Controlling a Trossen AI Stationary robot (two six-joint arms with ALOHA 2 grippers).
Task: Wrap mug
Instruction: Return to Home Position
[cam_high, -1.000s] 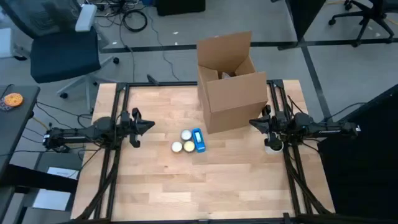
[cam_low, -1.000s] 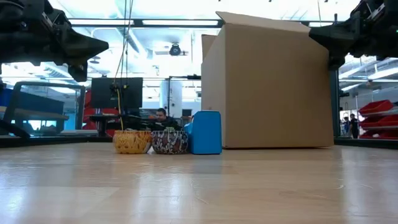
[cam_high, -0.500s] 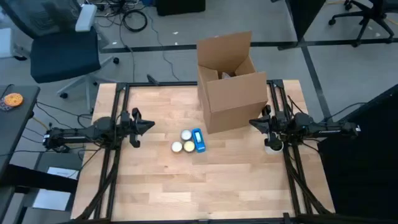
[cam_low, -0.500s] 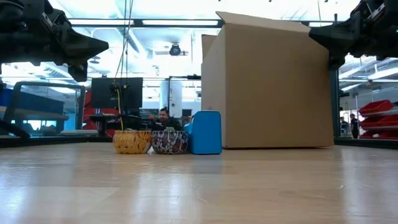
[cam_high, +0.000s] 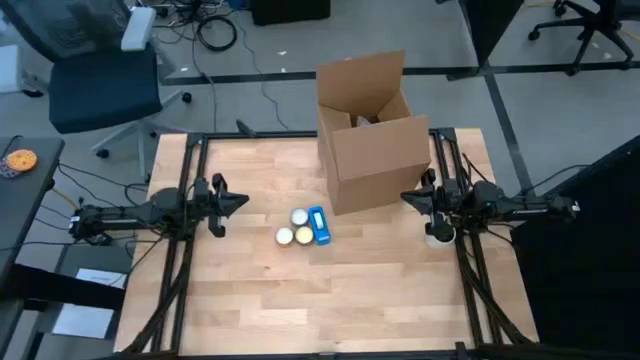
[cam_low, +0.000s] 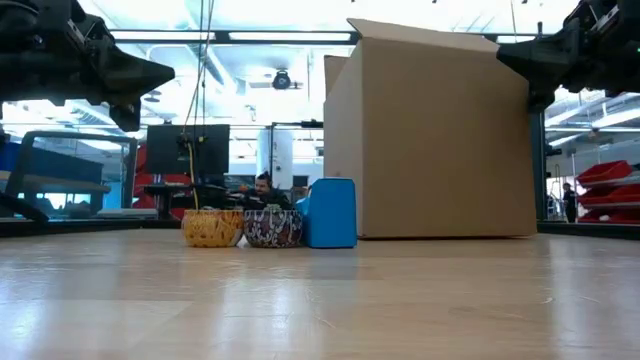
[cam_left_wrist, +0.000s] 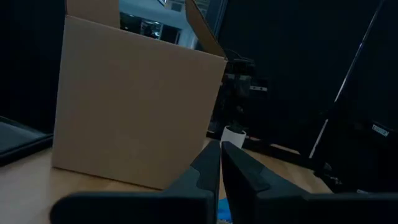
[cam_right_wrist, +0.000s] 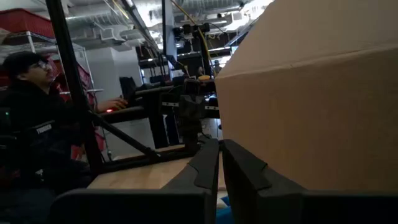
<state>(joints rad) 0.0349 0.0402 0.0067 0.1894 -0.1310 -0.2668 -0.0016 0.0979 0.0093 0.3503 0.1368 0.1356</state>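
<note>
A white mug stands on the table near its right edge, under my right arm; it also shows in the left wrist view. Three small patterned cups with white insides and a blue box stand together at mid-table; the low view shows the yellow cup, the dark cup and the blue box. My left gripper hovers shut above the table's left part, pointing right. My right gripper hovers shut beside the cardboard box, pointing left. Neither touches anything.
A large open cardboard box stands at the table's far side, right of centre, its flaps up. The bare wooden table stretches toward the near edge. A person sits beyond the table in the right wrist view.
</note>
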